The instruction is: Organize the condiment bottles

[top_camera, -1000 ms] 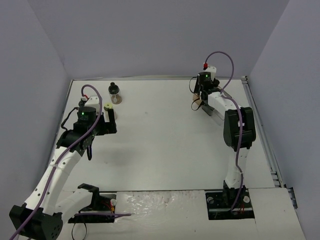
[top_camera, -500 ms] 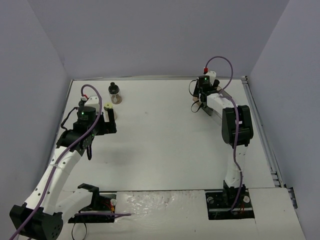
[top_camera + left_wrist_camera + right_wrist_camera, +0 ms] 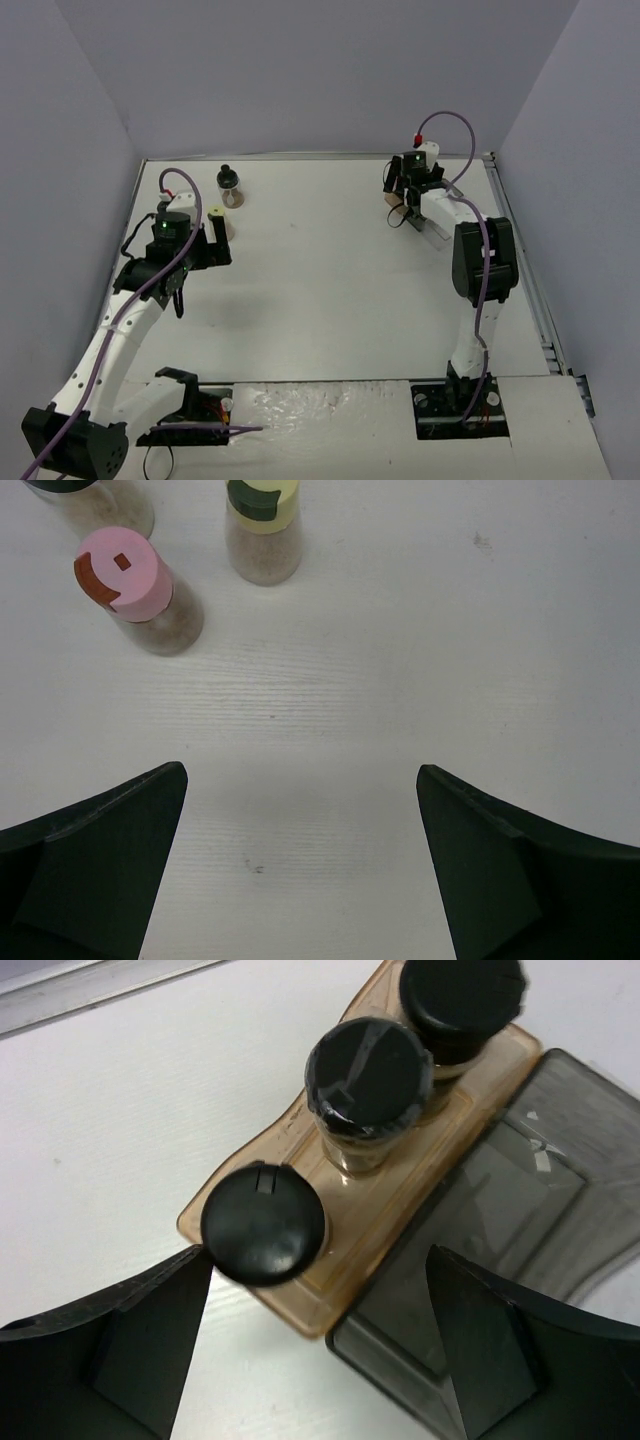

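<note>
Condiment bottles (image 3: 365, 1065) on the rack (image 3: 345, 1260), apparently three, show clearly only wrist-side

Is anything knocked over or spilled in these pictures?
Nothing is spilled or tipped. But the pink-capped jar, the yellow-capped jar and a dark-capped one stand loose on the table, far from the rack holding three black-capped jars.
</note>
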